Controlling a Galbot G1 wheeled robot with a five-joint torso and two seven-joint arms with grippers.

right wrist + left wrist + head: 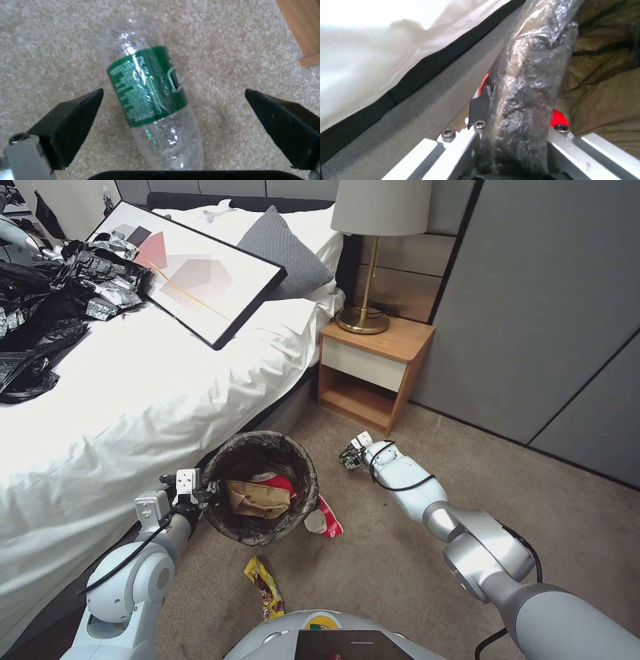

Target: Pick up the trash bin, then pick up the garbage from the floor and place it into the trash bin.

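Bin: lifted beside the bed, its lined rim pinched in the closed left gripper; holds a paper bag and a red cup. Bottle: clear, green label, flat on the carpet near the nightstand; right gripper poised over it, fingers spread wide, gripping nothing. Cup and wrapper: on the floor just beside the bin. Progress, by judgement: bin picked up, roughly half the litter collected.
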